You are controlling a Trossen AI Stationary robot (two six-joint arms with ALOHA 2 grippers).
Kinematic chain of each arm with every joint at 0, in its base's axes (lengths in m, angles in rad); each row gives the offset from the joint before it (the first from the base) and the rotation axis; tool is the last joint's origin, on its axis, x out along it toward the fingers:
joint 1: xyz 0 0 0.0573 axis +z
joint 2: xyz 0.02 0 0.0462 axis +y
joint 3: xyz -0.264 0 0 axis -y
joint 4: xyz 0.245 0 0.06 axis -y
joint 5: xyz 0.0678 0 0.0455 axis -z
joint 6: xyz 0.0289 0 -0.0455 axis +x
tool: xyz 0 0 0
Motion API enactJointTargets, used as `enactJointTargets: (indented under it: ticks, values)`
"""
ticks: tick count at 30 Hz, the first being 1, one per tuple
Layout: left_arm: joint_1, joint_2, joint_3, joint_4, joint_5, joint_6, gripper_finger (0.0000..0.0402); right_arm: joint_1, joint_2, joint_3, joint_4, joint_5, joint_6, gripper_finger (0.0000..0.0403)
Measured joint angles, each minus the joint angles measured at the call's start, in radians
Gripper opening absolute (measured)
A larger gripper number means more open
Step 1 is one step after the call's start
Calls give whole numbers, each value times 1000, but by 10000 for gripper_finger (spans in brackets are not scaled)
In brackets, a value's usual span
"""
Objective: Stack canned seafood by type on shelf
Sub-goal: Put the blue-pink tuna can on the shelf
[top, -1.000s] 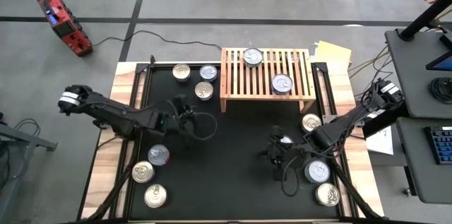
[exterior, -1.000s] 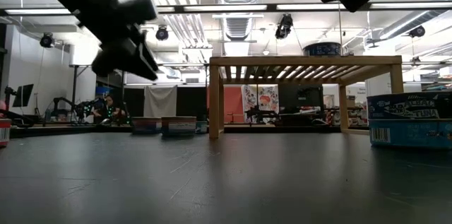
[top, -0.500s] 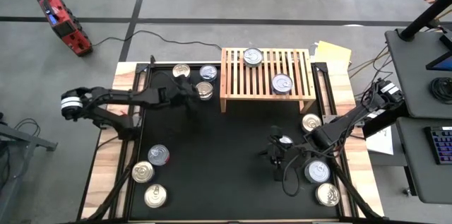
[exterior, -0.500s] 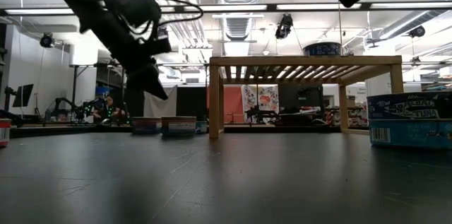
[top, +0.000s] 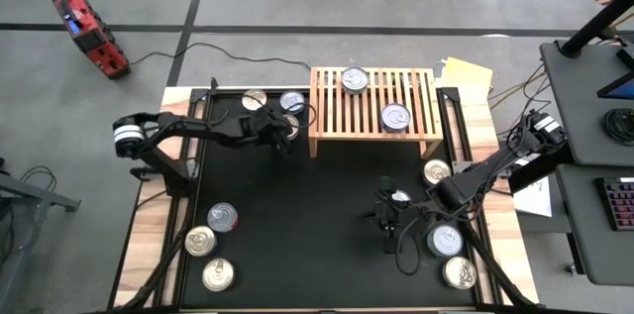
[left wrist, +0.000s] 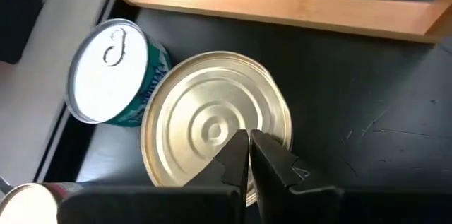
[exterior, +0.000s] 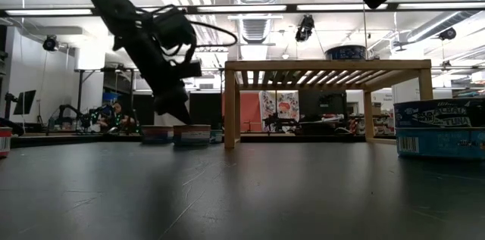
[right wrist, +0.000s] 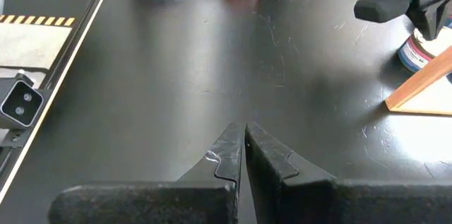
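Left gripper (left wrist: 248, 143) closed, empty, poised just over a gold tin (left wrist: 215, 128) beside a teal tin (left wrist: 113, 72), near the shelf's (top: 374, 96) left leg. Two tins (top: 356, 79) on the shelf. Right gripper (right wrist: 244, 139) closed, empty, above the mat (top: 327, 225).

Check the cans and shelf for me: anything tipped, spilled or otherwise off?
Nothing tipped or spilled. One oddity: the left hand is shut with nothing held, poised above a gold can beside the shelf. Only two cans sit on the shelf, apart, unstacked.
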Motion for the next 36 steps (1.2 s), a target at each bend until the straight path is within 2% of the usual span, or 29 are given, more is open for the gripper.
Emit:
enactJointTargets:
  ticks: [9,21,26,36]
  values:
    - [-3,4,5,-75,11,-39,0,0,0,0,-2,0,0,13]
    - [-26,-83,2,-274,261,-156,0,0,0,-1,-2,0,0,13]
    - [-91,-82,3,-325,261,-211,0,0,0,-1,-2,0,2,13]
    - [-303,-82,0,-319,261,-342,0,0,0,-1,-2,-1,14,13]
